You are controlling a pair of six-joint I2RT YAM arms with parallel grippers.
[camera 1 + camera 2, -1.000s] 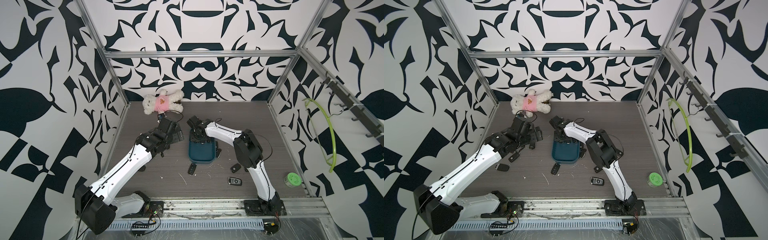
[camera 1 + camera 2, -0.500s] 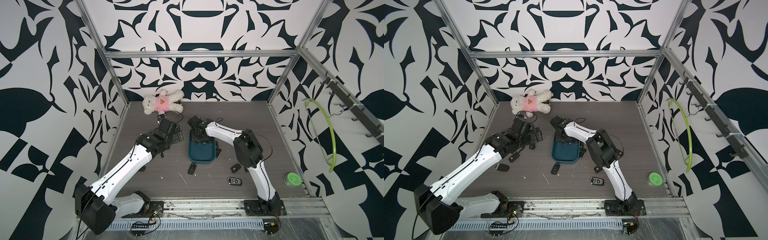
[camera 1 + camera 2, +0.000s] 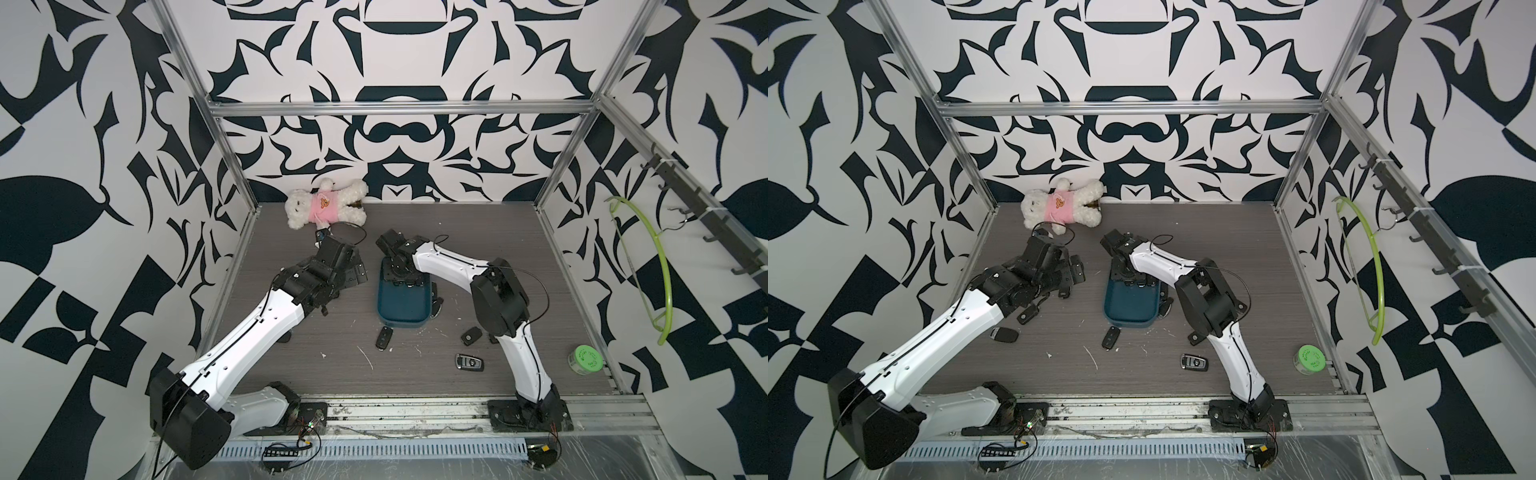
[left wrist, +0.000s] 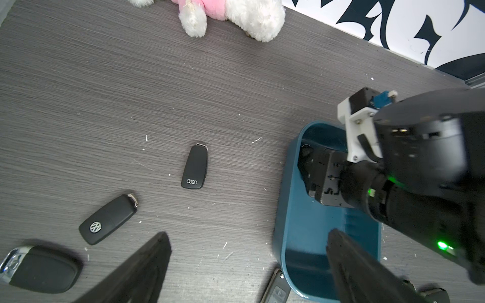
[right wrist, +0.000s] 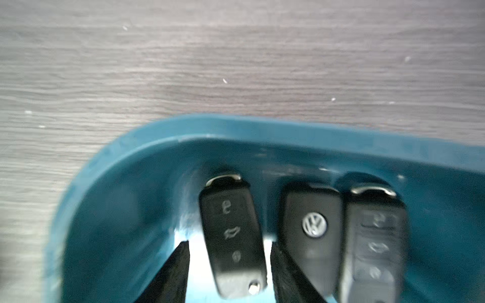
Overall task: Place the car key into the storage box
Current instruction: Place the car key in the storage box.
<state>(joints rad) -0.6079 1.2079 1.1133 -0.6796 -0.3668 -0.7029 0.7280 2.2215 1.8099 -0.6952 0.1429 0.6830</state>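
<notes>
The dark teal storage box lies mid-table. My right gripper reaches down into its far end. In the right wrist view a black car key lies on the box floor between the jaws, with a gap showing on each side, so the gripper is open. Two more black keys lie beside it inside the box. My left gripper hangs wide open over the table just left of the box, holding nothing.
Loose keys lie left of the box: an Audi fob, a VW fob and a chrome-edged one. More keys lie in front. A plush bear sits at the back, a green container front right.
The right jaws have parted from the key inside the box. Both arms have hardly moved.
</notes>
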